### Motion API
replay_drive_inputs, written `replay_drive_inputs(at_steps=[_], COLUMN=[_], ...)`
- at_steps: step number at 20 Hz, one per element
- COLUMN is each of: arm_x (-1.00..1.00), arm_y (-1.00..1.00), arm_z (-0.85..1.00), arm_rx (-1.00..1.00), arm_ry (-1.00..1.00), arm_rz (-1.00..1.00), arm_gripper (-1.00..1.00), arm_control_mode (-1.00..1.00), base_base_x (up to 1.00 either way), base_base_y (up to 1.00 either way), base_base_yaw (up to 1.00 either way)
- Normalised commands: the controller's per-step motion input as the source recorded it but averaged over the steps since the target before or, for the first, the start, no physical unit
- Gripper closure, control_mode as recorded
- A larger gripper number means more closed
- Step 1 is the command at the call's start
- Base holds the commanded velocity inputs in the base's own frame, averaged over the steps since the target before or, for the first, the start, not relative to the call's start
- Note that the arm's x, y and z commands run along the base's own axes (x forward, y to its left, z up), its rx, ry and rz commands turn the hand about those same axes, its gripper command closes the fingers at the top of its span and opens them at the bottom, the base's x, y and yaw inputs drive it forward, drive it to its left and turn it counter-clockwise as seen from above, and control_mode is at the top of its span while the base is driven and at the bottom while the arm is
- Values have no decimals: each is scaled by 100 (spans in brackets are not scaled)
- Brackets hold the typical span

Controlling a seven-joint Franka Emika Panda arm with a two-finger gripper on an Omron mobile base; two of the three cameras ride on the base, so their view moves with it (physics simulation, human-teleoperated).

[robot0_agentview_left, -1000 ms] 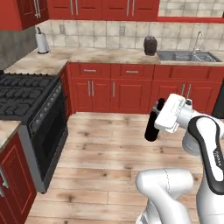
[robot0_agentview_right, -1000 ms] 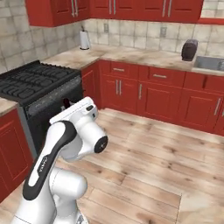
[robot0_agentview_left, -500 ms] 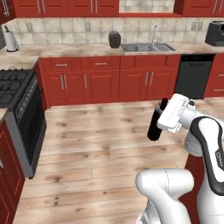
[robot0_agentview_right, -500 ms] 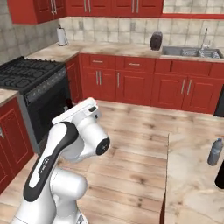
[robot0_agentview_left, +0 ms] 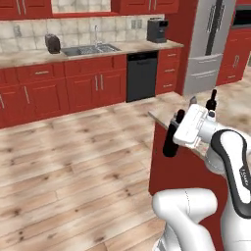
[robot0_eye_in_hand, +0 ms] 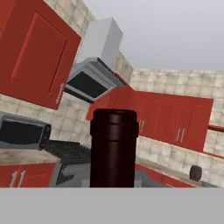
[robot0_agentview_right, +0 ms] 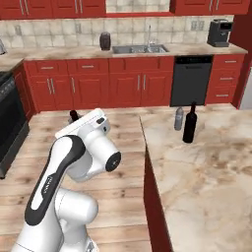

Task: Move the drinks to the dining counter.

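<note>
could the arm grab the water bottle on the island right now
Probably not: the end effector is shut on a wine bottle, so it has no free grip. The water bottle stands beside another wine bottle on the island.

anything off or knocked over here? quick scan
Nothing stands out. The wine bottle and water bottle stand upright near the far corner of the dining counter, no spill. The claw is shut on a second wine bottle, carried roughly upright beside the counter.

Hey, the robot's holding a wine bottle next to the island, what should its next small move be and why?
Probably carry the held wine bottle sideways over the dining counter. The gripper is shut on it beside the counter's edge, above the floor; another wine bottle and the water bottle already stand there.
</note>
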Motion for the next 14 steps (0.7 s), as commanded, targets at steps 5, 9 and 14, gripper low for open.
replay_drive_inputs(at_steps=[5,9,14], arm_x=[0,0,0], arm_y=[0,0,0], arm_z=[0,0,0], arm_rx=[0,0,0], arm_ry=[0,0,0], arm_rz=[0,0,0], arm_gripper=[100,100,100], arm_control_mode=[100,100,100], base_base_x=[-2,2,12], base_base_y=[10,35,62], base_base_yaw=[-80,-72,-60])
